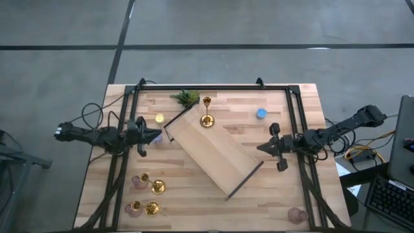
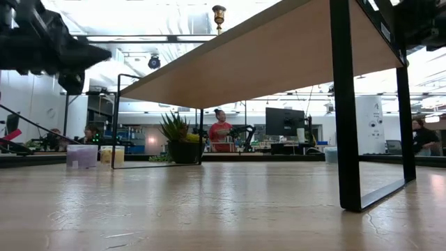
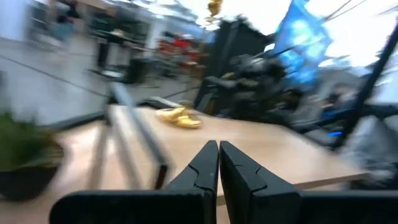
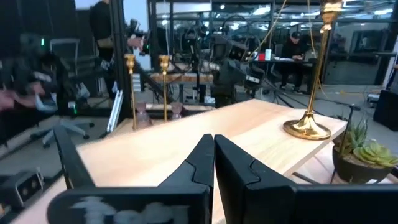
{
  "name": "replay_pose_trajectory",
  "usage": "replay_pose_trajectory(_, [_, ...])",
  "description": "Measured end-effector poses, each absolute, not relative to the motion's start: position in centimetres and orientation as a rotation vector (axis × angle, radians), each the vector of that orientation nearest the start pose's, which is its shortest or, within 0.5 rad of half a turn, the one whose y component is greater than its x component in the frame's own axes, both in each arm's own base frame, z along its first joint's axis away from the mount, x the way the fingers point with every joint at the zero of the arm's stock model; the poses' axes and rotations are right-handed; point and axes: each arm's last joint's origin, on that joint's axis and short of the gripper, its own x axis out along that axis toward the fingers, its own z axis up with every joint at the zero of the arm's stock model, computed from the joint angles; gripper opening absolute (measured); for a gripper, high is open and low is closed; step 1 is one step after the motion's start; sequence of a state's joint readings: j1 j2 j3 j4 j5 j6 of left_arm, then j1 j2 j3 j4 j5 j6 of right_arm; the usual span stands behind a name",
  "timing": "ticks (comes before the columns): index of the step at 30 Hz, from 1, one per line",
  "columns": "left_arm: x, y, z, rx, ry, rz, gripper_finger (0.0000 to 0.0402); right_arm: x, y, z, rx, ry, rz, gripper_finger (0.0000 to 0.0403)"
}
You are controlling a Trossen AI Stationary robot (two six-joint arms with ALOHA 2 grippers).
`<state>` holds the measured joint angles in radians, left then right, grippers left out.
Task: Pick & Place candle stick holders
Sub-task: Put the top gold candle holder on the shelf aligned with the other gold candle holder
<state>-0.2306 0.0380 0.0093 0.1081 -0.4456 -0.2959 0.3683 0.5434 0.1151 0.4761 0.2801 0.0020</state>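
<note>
Raised wooden shelf on black legs, set diagonally mid-table, betw. both arms. Green plant sprig just beside shelf's far end; yellow tealight near left gripper, blue tealight toward far right, well apart from shelf. One gold candlestick upright on shelf's far end, base on the board. Two more gold candlesticks + at near-left corner of table, each w/ a pink glass cup beside it (); third pink cup alone at near-right corner. Left gripper fingers pressed together, nothing held, hovering just off shelf's left edge; shelf candlestick ahead and to its right, near-left group well apart behind it. Right gripper fingers also pressed together, empty, just off shelf's right edge; shelf candlestick across the board from it. Low view: shelf underside, legs, candlestick top poking above board, plant, people at desks beyond; grippers' tips not clear there. Right wrist view: closed fingers, shelf candlestick near plant, two far candlesticks w/ cups past the shelf edge. Left wrist view blurred: closed fingers, gold base on board.
</note>
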Motion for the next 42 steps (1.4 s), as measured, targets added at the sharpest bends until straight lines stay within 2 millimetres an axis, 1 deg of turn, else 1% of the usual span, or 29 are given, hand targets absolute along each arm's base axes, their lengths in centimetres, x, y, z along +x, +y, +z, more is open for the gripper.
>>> replay_pose_trajectory(5, [9.6,-1.0,17.9,-0.509,-0.173,0.16,0.0019,12.9,4.1,18.3,-0.039,0.001,0.082,0.0008])
replay_pose_trajectory(9, [9.6,-1.0,18.4,-0.586,-0.219,0.141,0.0019,12.7,4.0,17.0,0.008,0.03,0.079,0.0008])
replay_pose_trajectory(11, [9.6,-1.2,18.5,-0.565,-0.206,0.095,0.0019,12.6,4.0,16.3,0.02,0.057,0.078,0.0008])
replay_pose_trajectory(12, [9.6,-1.3,18.5,-0.524,-0.179,0.037,0.0019,12.5,3.9,16.1,0.026,0.068,0.077,0.0008])
replay_pose_trajectory(16, [9.4,-2.3,18.7,-0.362,-0.123,-0.284,0.0019,12.5,3.9,15.8,0.035,0.095,0.079,0.0008])
replay_pose_trajectory(19, [9.3,-2.8,18.3,-0.304,-0.065,-0.449,0.0019,12.5,4.0,15.7,0.144,0.114,0.079,0.0009])
replay_pose_trajectory(23, [9.3,-3.0,17.1,-0.274,0.062,-0.493,0.0016,12.5,4.0,15.7,0.21,0.116,0.076,0.0009])
replay_pose_trajectory(26, [9.3,-3.0,17.0,-0.238,0.101,-0.505,0.0012,12.5,4.0,15.7,0.243,0.118,0.074,0.0009])
replay_pose_trajectory(29, [9.2,-3.3,17.0,-0.213,0.115,-0.606,0.0008,12.5,4.0,15.7,0.253,0.119,0.074,0.0009])
replay_pose_trajectory(36, [9.0,-3.7,16.8,-0.337,0.217,-0.761,0.0004,12.5,4.0,15.7,0.254,0.118,0.073,0.0009])
replay_pose_trajectory(39, [9.0,-3.9,16.6,-0.365,0.266,-0.825,0.0004,12.5,4.0,15.7,0.253,0.118,0.072,0.0009])
replay_pose_trajectory(42, [9.1,-3.9,16.5,-0.39,0.3,-0.832,0.0003,12.5,4.0,15.7,0.253,0.118,0.071,0.0009])
